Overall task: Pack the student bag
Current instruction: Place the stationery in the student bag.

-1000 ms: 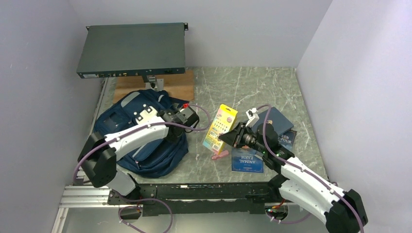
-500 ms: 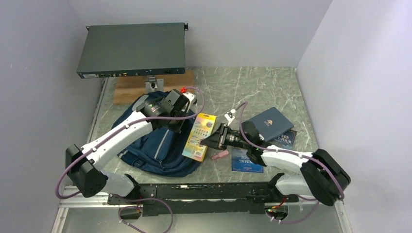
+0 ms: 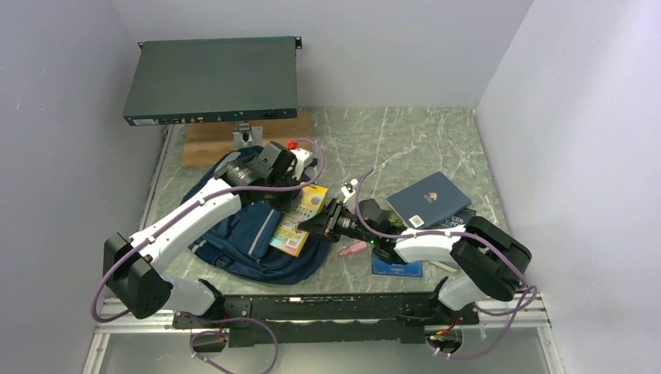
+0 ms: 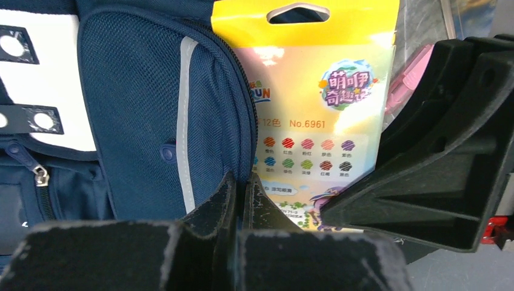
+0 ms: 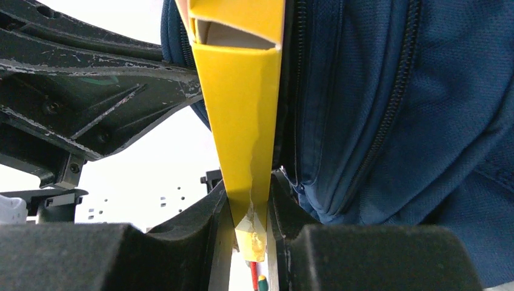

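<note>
The student bag point(image 3: 242, 238) is a navy backpack lying at the table's left. In the left wrist view its mesh front point(image 4: 139, 109) and grey stripe fill the left half. My left gripper point(image 3: 290, 181) is at the bag's right rim, jaws point(image 4: 240, 187) shut on the zipper edge. My right gripper point(image 3: 318, 226) is shut on the end of a yellow marker pack point(image 3: 298, 220), which lies tilted over the bag's opening. In the right wrist view the pack point(image 5: 245, 115) runs straight out from my fingertips point(image 5: 248, 197), with the blue bag fabric point(image 5: 412, 109) against its right side.
A dark flat device point(image 3: 212, 78) stands on a post over a wooden board point(image 3: 206, 139) at the back left. Blue books point(image 3: 429, 199) and another book point(image 3: 397, 267) lie right of the bag. A small pink item point(image 3: 353, 248) lies beside my right arm.
My right gripper carried the yellow pack leftward until it reached over the bag. My left gripper moved to the bag's far right rim and shut on its edge.
</note>
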`<state>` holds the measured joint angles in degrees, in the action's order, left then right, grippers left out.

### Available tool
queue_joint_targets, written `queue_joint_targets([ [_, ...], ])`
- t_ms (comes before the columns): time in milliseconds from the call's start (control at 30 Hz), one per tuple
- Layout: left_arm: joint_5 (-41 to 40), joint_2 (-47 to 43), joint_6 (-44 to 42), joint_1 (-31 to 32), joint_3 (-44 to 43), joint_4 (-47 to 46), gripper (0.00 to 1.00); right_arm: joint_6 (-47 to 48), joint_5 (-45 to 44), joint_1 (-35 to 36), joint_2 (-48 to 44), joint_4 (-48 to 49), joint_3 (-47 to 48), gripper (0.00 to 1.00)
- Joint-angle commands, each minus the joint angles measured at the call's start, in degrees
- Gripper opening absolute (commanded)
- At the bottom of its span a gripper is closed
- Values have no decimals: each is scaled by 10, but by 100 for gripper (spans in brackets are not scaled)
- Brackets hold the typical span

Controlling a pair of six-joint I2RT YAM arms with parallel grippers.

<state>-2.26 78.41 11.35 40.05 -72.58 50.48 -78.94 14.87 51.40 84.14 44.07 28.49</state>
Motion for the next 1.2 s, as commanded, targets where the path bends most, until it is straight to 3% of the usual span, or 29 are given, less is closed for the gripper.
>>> queue_joint_targets([
  [0, 89, -39, -3, -18, 7, -92, 0, -8, -97, 27, 14, 33, 43, 18],
  [367, 168, -77, 13, -87, 28, -115, 0, 20, -177, 65, 45, -32, 57, 18],
  [600, 216, -81, 21, -109, 37, -131, 0, 16, -151, 87, 102, -16, 106, 18],
  [800, 220, -83, 24, -114, 45, -134, 0, 4, -146, 97, 141, 7, 136, 18],
  [1167, 213, -99, 31, -144, 59, -144, 0, 20, -186, 145, 120, -18, 127, 18],
])
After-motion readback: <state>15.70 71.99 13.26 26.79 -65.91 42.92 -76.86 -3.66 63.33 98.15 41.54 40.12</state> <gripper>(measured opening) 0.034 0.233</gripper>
